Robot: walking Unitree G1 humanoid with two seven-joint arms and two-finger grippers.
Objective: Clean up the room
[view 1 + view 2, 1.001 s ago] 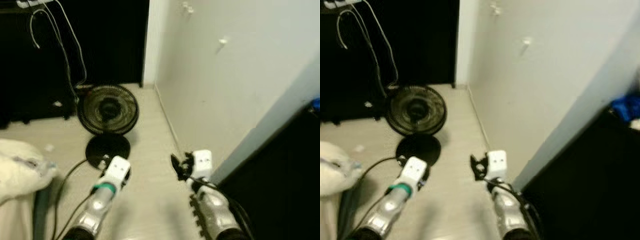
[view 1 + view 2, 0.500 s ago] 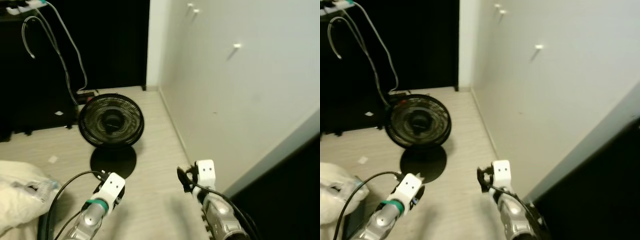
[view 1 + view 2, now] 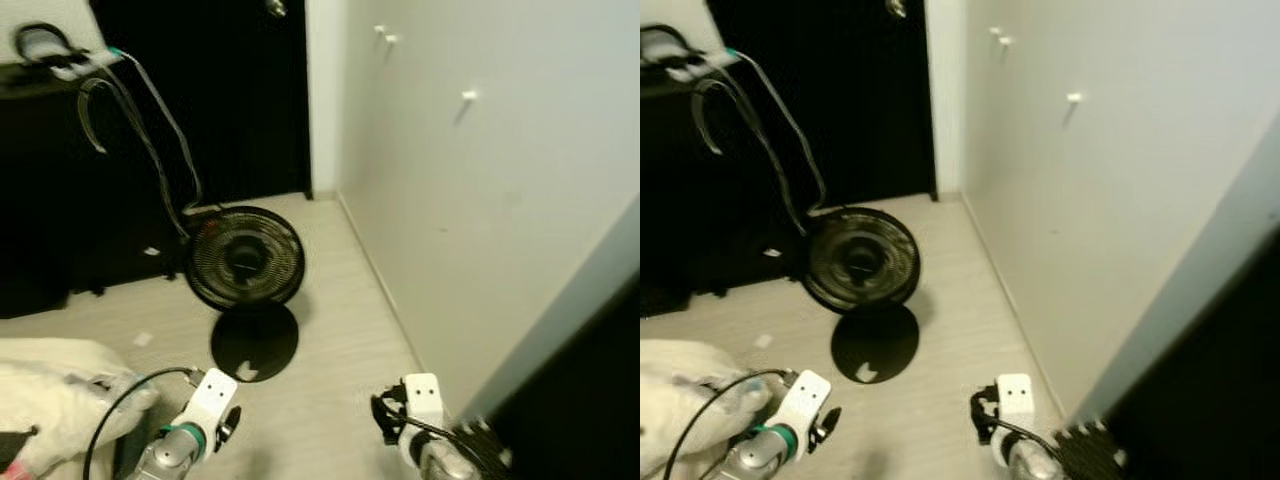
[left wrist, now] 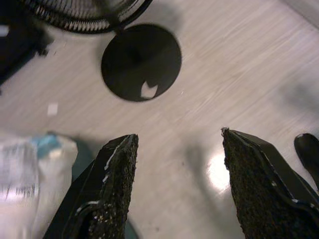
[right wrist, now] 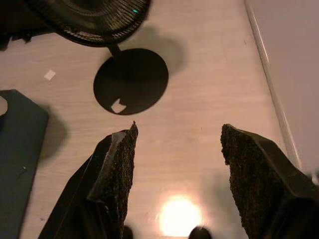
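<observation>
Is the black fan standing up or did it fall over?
Standing up. The fan sits upright over its round base, which lies flat on the floor. Whether it is spinning, I cannot tell.

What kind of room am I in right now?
Likely a bedroom corner in a home: a black floor fan on pale wood-look flooring, bedding-like white fabric at the robot's left, and white cupboard doors.

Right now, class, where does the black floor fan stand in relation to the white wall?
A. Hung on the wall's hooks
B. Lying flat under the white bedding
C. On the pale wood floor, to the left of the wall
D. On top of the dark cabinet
C: the black floor fan stands on its round base on the floor, with the white wall rising to its right.
</observation>
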